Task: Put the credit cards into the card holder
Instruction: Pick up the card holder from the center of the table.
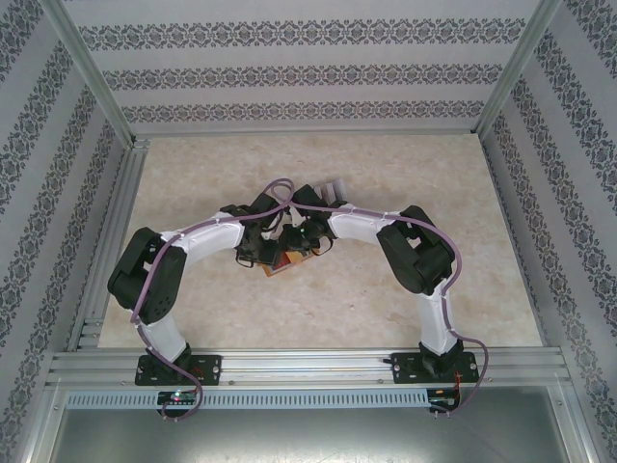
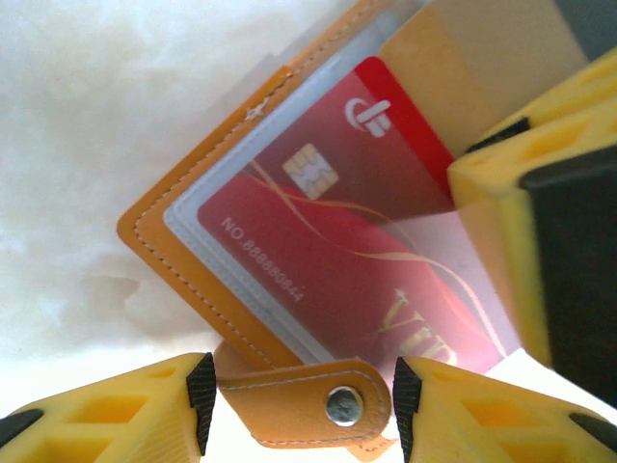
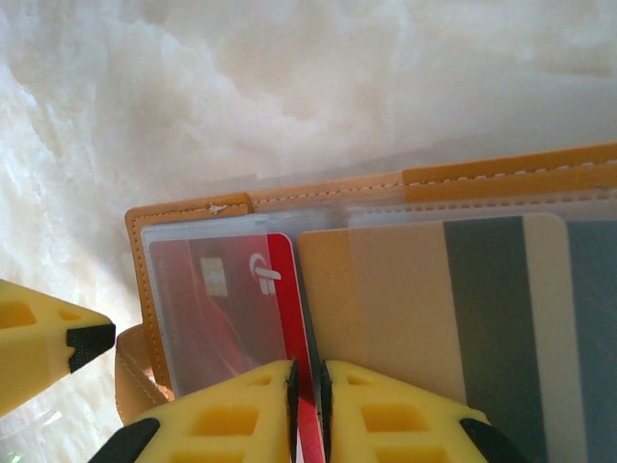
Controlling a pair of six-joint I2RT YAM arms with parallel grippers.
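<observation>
The orange card holder (image 2: 174, 260) lies open on the table, between both wrists (image 1: 280, 267). A red credit card (image 2: 328, 231) sits most of the way inside its left clear pocket. My right gripper (image 3: 308, 386) is shut on that card's exposed edge (image 3: 289, 289). My left gripper (image 2: 304, 405) stands open around the holder's snap strap (image 2: 328, 405), with a thin gap at each pad. A tan card with a dark stripe (image 3: 463, 309) fills the right pocket. One yellow finger (image 3: 58, 338) of the left gripper shows at the holder's left edge.
The table is pale marble-patterned (image 1: 193, 183), fenced by aluminium rails and patterned walls. Something flat and pale grey (image 1: 335, 186) lies just behind the right wrist. Both forearms crowd the table's middle.
</observation>
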